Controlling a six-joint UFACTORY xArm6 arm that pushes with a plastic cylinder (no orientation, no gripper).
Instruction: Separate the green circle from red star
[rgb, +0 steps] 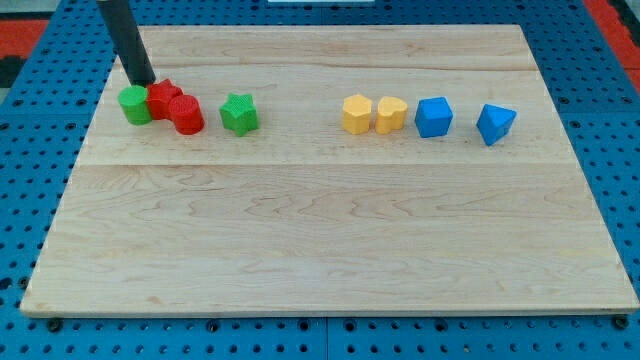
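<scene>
My tip (144, 82) is seen just above the touching green circle (134, 104) and red star (164, 98); no jaws are fitted, nothing is held.

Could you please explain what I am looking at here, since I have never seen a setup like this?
This is a single camera picture looking down at a slant on a wooden board. The dark rod coming in at the view's top left is the end of a robot arm. It has no hand and holds nothing; it only pushes blocks with my tip.

My tip sits just behind the green circle and the red star, which touch each other. A red cylinder presses against the star, and a green star stands apart to the right.

Further right are two touching yellow blocks and two blue blocks, set apart.
</scene>
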